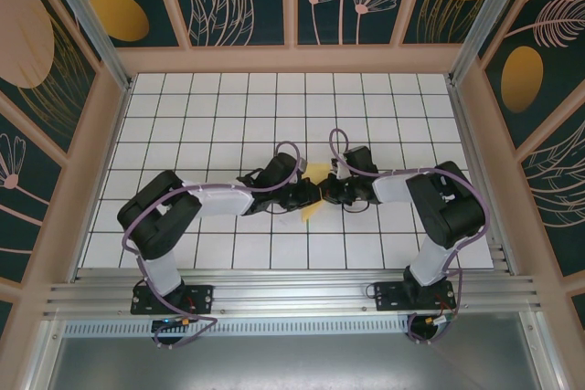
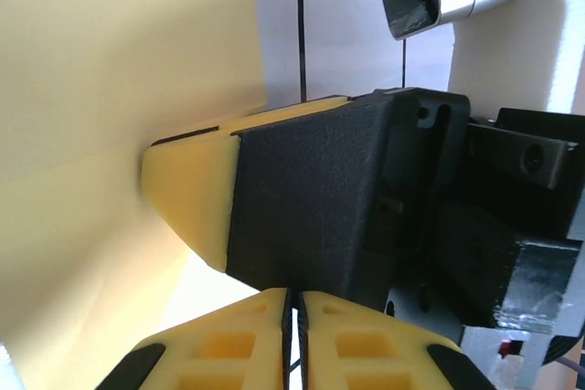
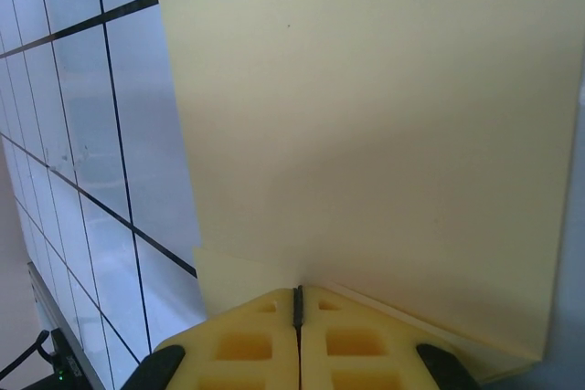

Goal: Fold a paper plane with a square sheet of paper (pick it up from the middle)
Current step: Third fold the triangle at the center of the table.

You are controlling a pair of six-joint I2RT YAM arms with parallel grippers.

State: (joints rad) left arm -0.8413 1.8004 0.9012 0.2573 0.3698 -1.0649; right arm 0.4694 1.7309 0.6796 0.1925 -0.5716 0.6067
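paper (image 3: 366,134): thin, smooth, yellow, creased | right tool (image 3: 298,293) clamps it | left tool (image 2: 291,294) together

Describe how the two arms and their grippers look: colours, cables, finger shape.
Both arms, left arm and right arm, have black joints, white link covers and looping purple cables. The left gripper and right gripper have black bodies and pale yellow fingers moulded with square pockets.
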